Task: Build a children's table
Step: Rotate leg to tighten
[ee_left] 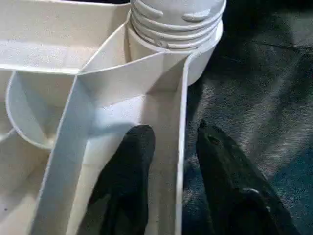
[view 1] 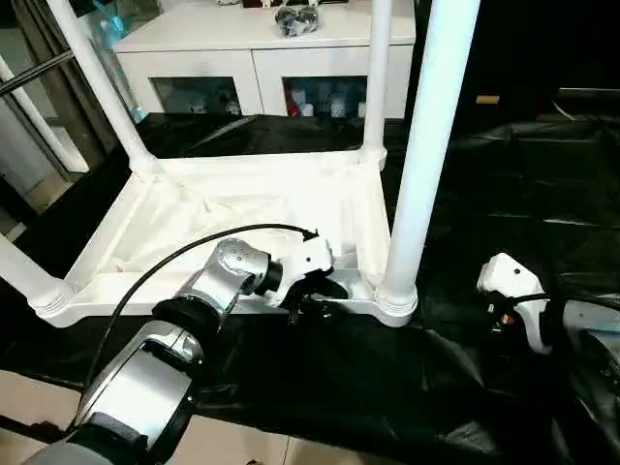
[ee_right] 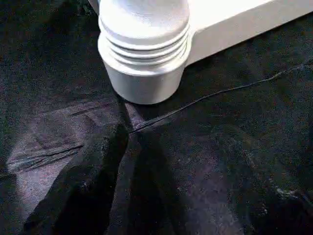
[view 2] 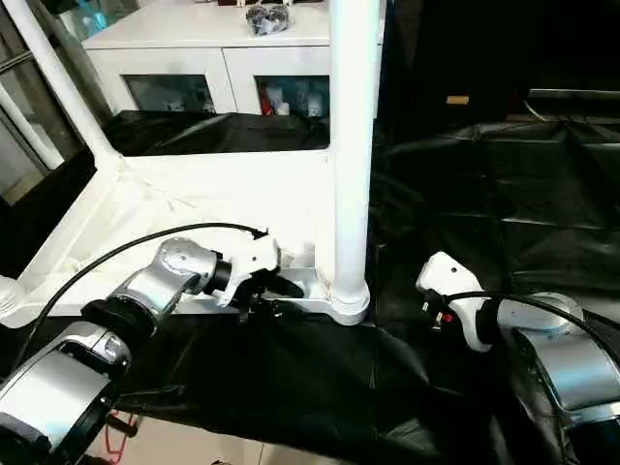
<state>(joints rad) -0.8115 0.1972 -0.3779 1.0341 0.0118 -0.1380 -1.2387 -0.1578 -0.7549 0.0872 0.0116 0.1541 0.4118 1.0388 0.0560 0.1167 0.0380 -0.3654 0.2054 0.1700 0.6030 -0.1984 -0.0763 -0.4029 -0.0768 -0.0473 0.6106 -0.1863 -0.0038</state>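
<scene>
— Left gripper (view 1: 312,302) has its two black fingers astride the near rim of the white plastic rectangular tabletop (view 1: 232,208), one finger inside the ribbed underside, the other outside on the black plastic sheet (view 1: 504,184). Whether they actually pinch the wall, I can't tell; there's a gap around it in the wrist view.

— And the other one?

— Right gripper (ee_right: 127,186) hangs low over the sheet, just beside the corner socket (ee_right: 144,73), apart from it. Its fingers look drawn together on nothing.

— How far along would you say?

— Tabletop lies upside down on the sheet, in front of the white cabinet with glass doors (view 1: 262,58). Four long white tapered tube legs stand in its corner sockets: the near right leg (view 1: 426,145) beside the left gripper, the far right leg (view 1: 376,77), the far left leg (view 1: 102,82), the near left leg (view 1: 24,276). My guess is what's left is checking they're seated, then turning it upright.
</scene>
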